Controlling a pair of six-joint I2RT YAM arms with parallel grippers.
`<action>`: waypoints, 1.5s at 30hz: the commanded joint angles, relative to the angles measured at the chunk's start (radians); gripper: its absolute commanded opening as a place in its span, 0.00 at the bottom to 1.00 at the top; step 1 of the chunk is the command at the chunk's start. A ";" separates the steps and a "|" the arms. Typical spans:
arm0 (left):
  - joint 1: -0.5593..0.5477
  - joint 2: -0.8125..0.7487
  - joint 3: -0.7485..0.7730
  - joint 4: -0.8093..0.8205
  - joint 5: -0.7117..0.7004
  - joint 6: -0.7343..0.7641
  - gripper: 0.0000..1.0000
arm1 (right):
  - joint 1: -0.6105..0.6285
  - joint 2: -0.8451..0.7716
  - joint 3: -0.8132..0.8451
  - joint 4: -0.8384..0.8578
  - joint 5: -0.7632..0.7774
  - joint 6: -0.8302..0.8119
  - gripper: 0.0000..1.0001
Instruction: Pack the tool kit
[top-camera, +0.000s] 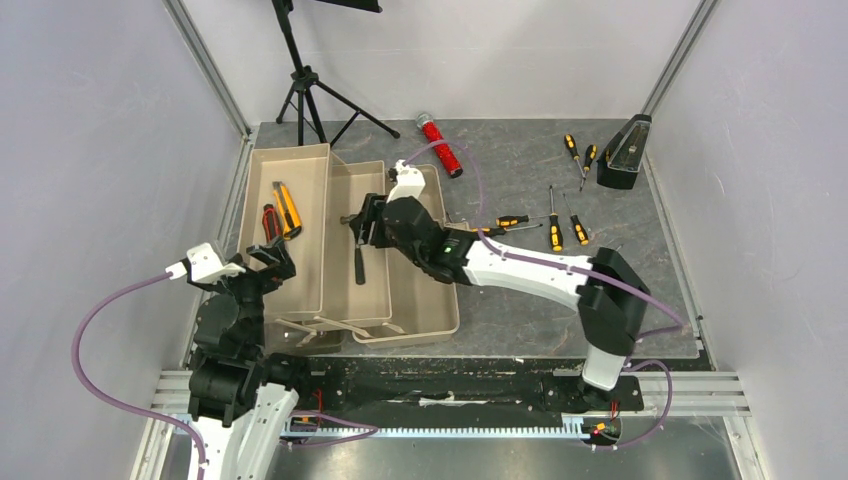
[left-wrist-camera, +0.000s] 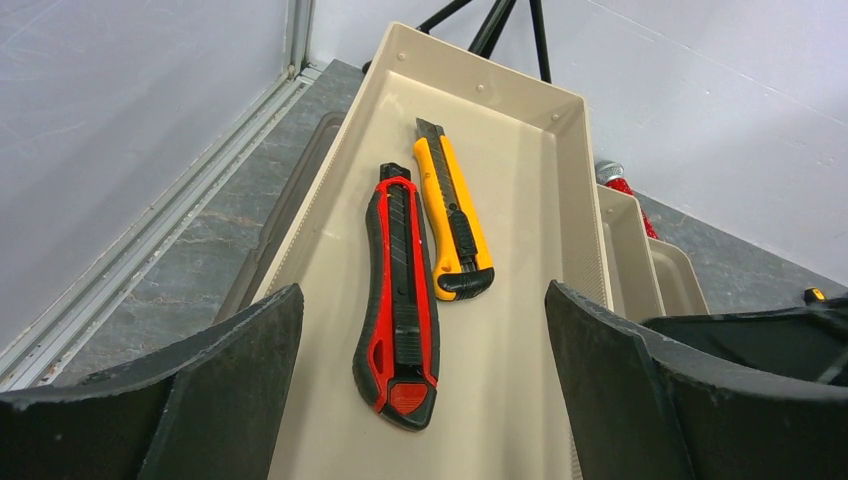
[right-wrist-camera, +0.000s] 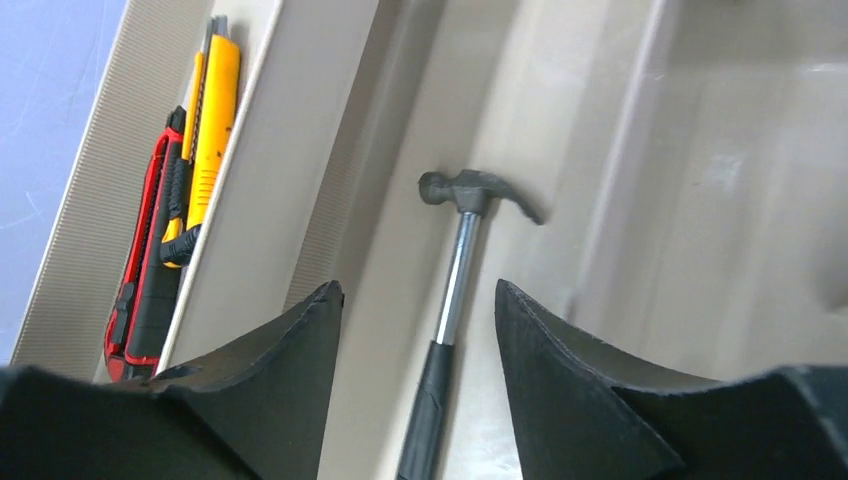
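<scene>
Tan toolbox (top-camera: 300, 275) open with trays fanned out: red knife (top-camera: 270, 222) and orange knife (top-camera: 287, 208) side by side in left tray, small hammer (top-camera: 359, 262) flat in middle tray, black-orange screwdrivers (top-camera: 554, 233) scattered on the table right of the box.

No text, label, brand name, number or sign can be read in any of the three views. The bodies of the red utility knife (left-wrist-camera: 397, 300) and the orange utility knife (left-wrist-camera: 452, 215) show no legible lettering, and neither do the hammer (right-wrist-camera: 455, 270) or the walls of the toolbox (top-camera: 300, 150). Any marking on the screwdrivers (top-camera: 555, 232) near the far right corner of the table is too small to make out.
</scene>
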 joint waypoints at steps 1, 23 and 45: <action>0.006 -0.005 -0.007 0.040 -0.028 0.035 0.95 | 0.003 -0.163 -0.055 0.028 0.136 -0.190 0.62; 0.006 0.025 -0.010 0.043 -0.026 0.033 0.95 | -0.458 -0.754 -0.859 0.132 -0.098 -0.638 0.68; 0.007 0.035 -0.011 0.044 -0.028 0.039 0.94 | -0.453 -0.289 -1.076 0.923 -0.362 -0.551 0.65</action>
